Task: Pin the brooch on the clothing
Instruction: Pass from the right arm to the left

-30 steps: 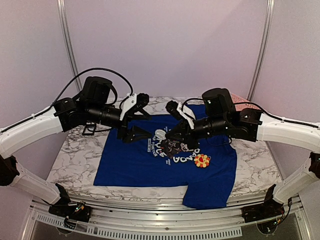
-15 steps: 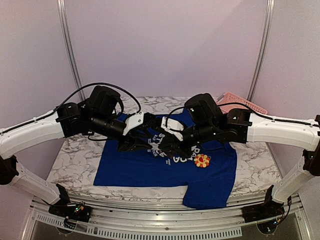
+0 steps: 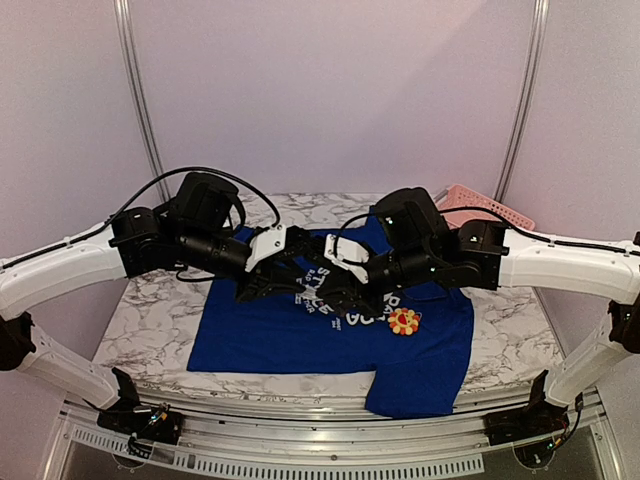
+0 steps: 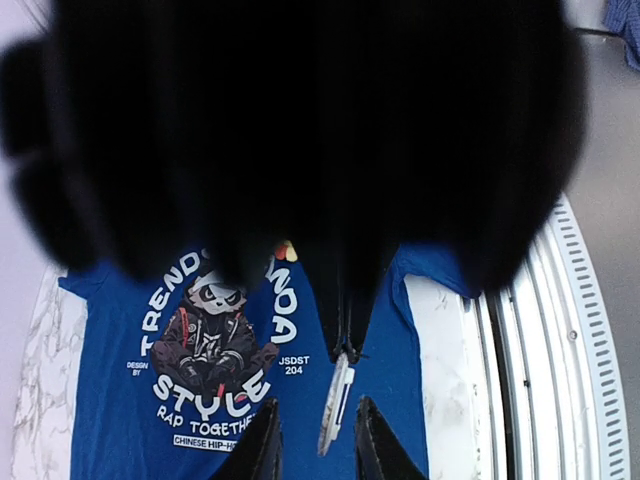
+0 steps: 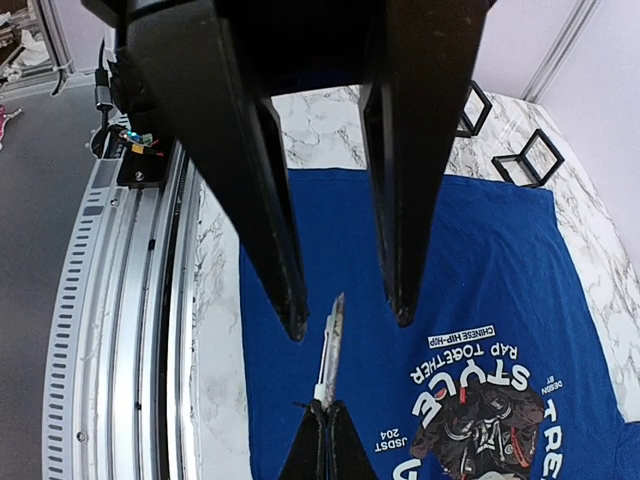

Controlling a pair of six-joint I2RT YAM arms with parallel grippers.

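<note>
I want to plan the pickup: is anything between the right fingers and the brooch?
Nothing visible covers the brooch, lying bare on the shirt. But the right fingers are shut on a thin silver piece.

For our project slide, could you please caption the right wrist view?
Right pincer shut on a silvery pin, its tip inside the open left pincer, over the shirt.

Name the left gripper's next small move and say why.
Probably close the left gripper on the thin silver pin-like piece. The right gripper pinches that piece by one end above the blue T-shirt. Its free end stands between the left jaws, which are apart and not touching it. The brooch lies on the shirt.
</note>
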